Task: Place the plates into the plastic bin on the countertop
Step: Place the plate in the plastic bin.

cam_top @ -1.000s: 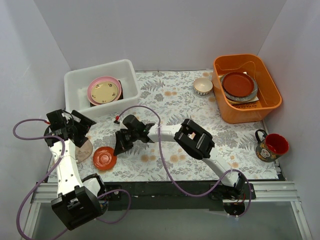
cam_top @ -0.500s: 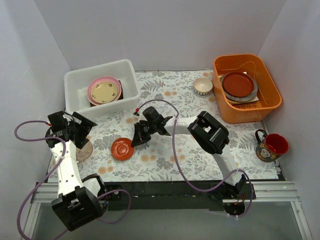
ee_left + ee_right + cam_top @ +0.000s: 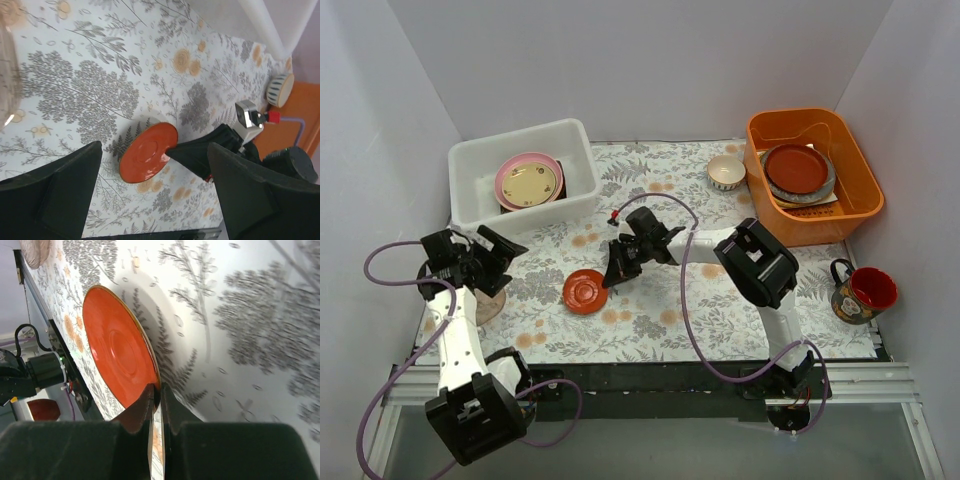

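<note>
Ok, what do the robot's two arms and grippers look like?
Left arm and right arm: white links, black joint housings, looping purple cable each. The left gripper and right gripper are black with wedge-shaped fingers; a red connector marks the right wrist.

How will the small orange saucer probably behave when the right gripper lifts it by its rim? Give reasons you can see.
The saucer looks stiff and glossy, so it will probably keep its shape but may slip. The right gripper pinches only one thin edge, so it could swing or tilt downward.
</note>
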### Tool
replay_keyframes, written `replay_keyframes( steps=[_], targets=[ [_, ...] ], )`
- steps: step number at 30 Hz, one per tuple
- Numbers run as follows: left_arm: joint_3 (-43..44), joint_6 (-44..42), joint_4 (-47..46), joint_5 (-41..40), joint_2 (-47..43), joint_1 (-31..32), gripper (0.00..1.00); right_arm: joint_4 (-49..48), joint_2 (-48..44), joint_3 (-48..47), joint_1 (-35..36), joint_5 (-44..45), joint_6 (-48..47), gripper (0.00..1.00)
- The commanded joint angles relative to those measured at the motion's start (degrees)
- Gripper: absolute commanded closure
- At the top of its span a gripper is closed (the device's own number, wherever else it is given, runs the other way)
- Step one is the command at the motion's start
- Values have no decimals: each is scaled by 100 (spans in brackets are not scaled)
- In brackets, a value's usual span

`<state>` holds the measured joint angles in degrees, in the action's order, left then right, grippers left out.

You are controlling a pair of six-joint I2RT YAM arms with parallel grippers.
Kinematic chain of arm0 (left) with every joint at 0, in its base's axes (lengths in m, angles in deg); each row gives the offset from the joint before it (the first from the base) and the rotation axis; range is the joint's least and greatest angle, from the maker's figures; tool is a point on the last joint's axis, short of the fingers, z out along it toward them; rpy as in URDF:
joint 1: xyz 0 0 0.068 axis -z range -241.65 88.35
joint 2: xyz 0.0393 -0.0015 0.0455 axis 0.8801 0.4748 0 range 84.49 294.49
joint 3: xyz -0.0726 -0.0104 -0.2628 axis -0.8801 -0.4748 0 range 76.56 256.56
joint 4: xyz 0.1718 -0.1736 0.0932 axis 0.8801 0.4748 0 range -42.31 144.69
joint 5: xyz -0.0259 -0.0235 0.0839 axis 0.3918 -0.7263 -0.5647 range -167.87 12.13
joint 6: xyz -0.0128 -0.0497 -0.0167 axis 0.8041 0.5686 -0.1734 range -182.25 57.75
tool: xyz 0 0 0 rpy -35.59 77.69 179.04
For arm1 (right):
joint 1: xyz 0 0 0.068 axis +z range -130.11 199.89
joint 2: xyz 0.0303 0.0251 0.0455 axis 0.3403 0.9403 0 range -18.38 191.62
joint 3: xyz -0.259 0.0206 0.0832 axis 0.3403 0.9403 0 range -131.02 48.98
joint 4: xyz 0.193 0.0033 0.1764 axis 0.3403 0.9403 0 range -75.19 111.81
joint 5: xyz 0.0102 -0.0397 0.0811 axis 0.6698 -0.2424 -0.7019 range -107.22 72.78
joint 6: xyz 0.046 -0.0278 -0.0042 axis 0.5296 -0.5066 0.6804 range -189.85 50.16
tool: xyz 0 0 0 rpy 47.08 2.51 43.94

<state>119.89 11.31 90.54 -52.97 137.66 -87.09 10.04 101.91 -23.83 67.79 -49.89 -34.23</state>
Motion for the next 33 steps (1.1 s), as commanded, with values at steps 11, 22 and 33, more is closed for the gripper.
replay_keyframes(
  steps=[11, 22, 33],
  targets=[
    [-1441, -562, -646, 2501, -307, 152, 18, -322, -67, 549, -492, -363, -292, 95],
    [-1538, 729, -1006, 1026, -167, 1865, 28, -419, 56, 575, -518, -530, -257, 95],
    [-1609, 1169, -1191, 472, 9, 2033, 35, -1050, -5, 786, -589, -960, 15, 97]
  ],
)
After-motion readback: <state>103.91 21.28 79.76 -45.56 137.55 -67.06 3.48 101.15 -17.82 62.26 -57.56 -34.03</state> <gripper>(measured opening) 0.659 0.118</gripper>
